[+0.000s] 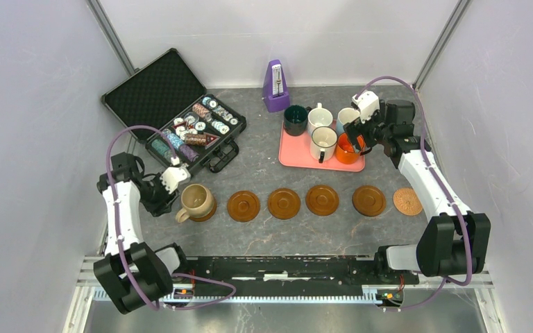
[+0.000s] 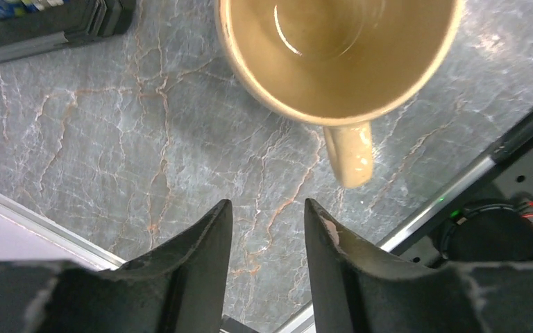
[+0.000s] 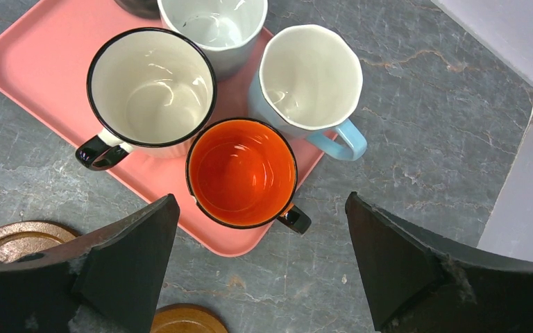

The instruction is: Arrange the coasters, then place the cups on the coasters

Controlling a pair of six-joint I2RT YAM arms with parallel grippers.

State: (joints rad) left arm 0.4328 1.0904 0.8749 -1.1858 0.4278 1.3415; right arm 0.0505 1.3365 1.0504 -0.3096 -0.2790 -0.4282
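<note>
Well to the left of the pink tray (image 1: 293, 159) and nearer the arm bases, the tan mug (image 1: 196, 201) sits on the leftmost coaster (image 1: 206, 213) of the row. The left gripper (image 2: 267, 211) hovers just short of the mug's handle. Its fingers stand a narrow gap apart with only bare table (image 2: 111, 139) between them, so it holds nothing. That cup looks placed, and the left arm's best move is probably to back away without clipping the handle.

Five more coasters (image 1: 284, 203) lie bare in a line along the tray's near side, the last one past its right edge.

On the tray stand the dark green mug (image 1: 295, 119), two white mugs (image 3: 151, 87) and the light blue mug (image 3: 310, 76). The orange mug (image 3: 241, 172) is at the near right corner. The right gripper (image 3: 260, 201) hangs over this orange mug with its fingers spread as wide as they go and nothing in them.

The step in hand appears to be picking up the orange mug. It is crowded — the black-rimmed white mug and the blue mug sit close against it on the tray's inner side. Its black handle pokes out over the tray's edge.

A clean grasp likely means coming straight down so the fingers pass on the free sides, clear of both neighbours and the handle. They should close on the body or rim, then lift vertically until the base clears the tray's lip before swinging toward a bare coaster. A tilted or dragged lift could nudge the neighbours.
</note>
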